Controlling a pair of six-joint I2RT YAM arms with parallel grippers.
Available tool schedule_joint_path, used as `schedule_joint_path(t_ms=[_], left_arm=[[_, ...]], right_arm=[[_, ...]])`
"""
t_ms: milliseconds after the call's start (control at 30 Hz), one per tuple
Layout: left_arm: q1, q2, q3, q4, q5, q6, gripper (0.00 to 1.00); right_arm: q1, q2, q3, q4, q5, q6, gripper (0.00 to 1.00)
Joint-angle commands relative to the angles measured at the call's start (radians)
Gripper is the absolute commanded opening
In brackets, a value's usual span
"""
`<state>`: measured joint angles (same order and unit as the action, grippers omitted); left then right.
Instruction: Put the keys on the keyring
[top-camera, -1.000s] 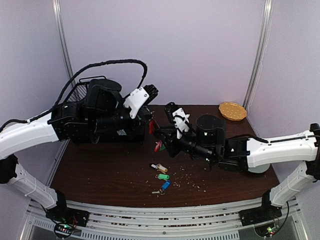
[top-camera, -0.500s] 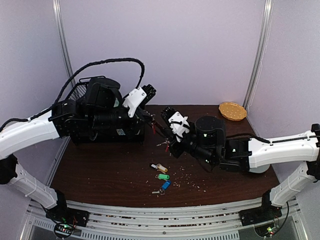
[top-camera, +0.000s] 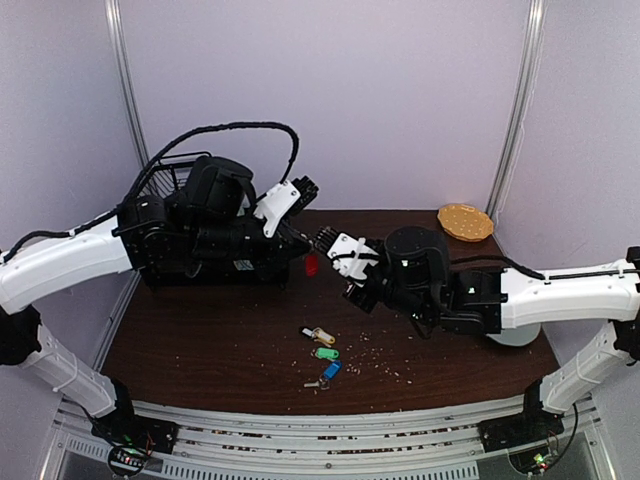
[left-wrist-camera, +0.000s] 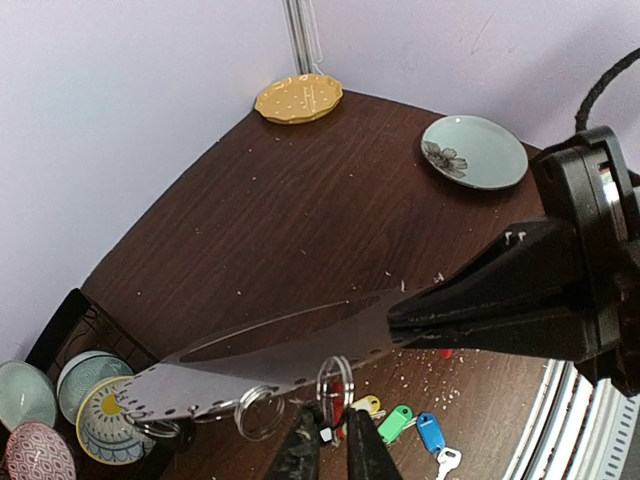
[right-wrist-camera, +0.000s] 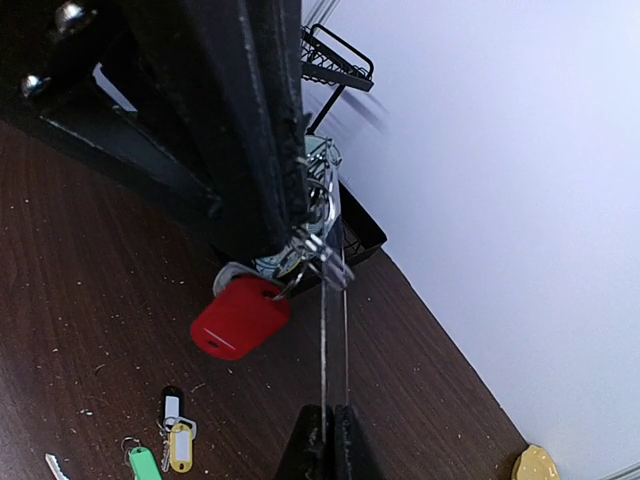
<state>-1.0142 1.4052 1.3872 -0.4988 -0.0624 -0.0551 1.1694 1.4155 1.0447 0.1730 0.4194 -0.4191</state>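
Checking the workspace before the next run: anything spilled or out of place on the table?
Yes. Pale crumbs or grit are scattered across the dark table, thickest around the four loose tagged keys at front centre. Nothing looks broken; the yellow plate sits flat in the far right corner.

Dark brown wood-grain table (top-camera: 220, 350), top speckled with pale crumbs, densest toward the near edge, right of centre. Plain pale lilac walls (top-camera: 400, 100) on three sides, matte. Two silver vertical rails: one by the far left corner (top-camera: 122, 75), one by the far right corner (top-camera: 517, 100). Aluminium slotted frame (top-camera: 330, 445) runs along the near edge. Black wire rack (top-camera: 160, 180) at the far left corner; bowls (left-wrist-camera: 60, 405) sit in it. Yellow scalloped plate (top-camera: 465, 222) at the far right corner. Pale green plate with a flower (left-wrist-camera: 474, 151) by the right edge. Lighting even, diffuse, soft shadows only.
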Motion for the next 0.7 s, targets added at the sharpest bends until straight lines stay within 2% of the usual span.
schedule_joint_path(t_ms=[0, 167, 300, 433, 533, 667], left_arm=[[0.011, -0.058, -0.026, 0.08, -0.012, 0.003, 0.19], [0.011, -0.155, -0.115, 0.18, 0.051, 0.02, 0.43], [0.011, -0.241, -0.272, 0.306, 0.057, 0.027, 0.46], [0.011, -0.268, -0.434, 0.484, 0.132, 0.033, 0.46], [0.011, -0.279, -0.491, 0.589, 0.151, 0.043, 0.5], [0.011, -0.296, -0.519, 0.632, 0.137, 0.06, 0.56]], right_arm=[[-0.01, -0.045, 0.027, 0.035, 0.017, -0.026, 0.0], [-0.011, -0.045, 0.037, 0.026, 0.007, -0.023, 0.0], [-0.011, -0.047, 0.047, 0.03, -0.005, -0.013, 0.0], [-0.013, -0.058, 0.065, 0.03, -0.021, -0.018, 0.0], [-0.041, -0.078, 0.084, 0.015, -0.045, -0.05, 0.0], [-0.13, -0.086, 0.068, 0.024, -0.037, -0.159, 0.0]])
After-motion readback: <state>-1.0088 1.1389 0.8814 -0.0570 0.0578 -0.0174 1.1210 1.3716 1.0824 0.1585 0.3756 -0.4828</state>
